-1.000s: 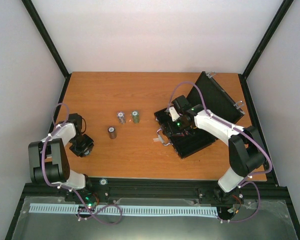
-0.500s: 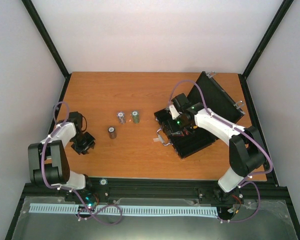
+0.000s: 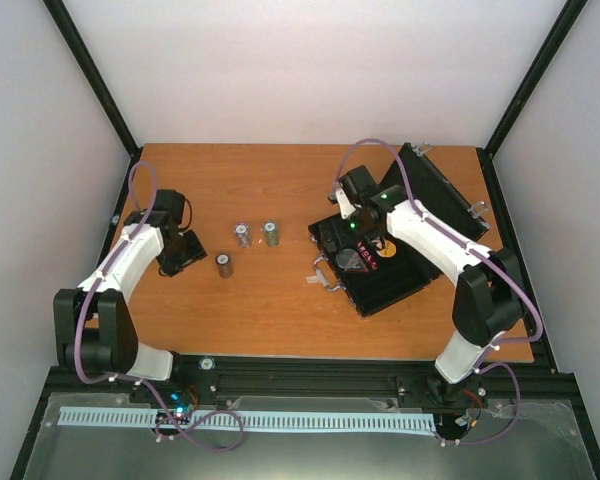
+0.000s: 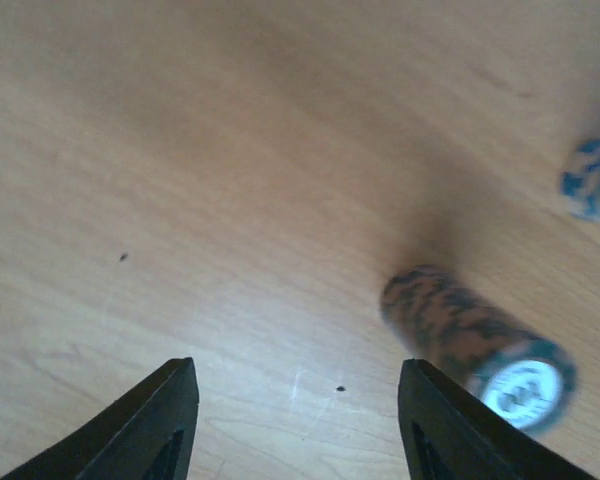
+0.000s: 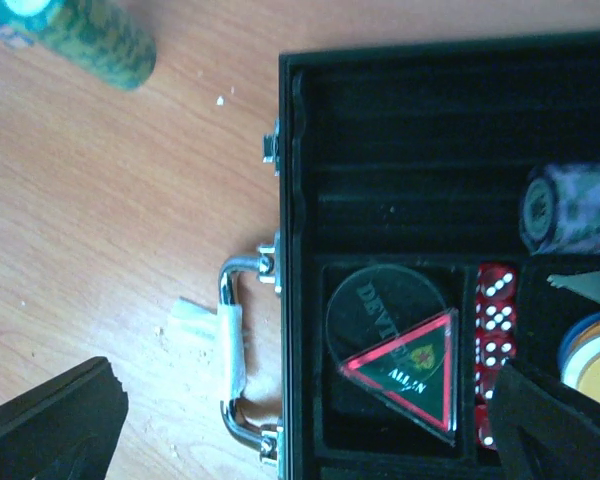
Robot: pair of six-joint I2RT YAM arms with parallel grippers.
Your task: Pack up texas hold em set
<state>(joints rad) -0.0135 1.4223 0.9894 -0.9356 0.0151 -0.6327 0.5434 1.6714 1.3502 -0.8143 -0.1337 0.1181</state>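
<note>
Grippers both spread and empty; the poker set is part packed.

Left gripper hangs low over the wooden table with fingers apart and nothing between them. The dark chip stack stands at lower right of its view, just outside the right finger, so a sideways shift looks needed to straddle it. Right gripper is spread wide above the open case, over the clear dealer disc, red all-in triangle and red dice. Overhead, two more stacks stand left of the case at centre right, its lid propped back, probably to keep the slots reachable.
</note>
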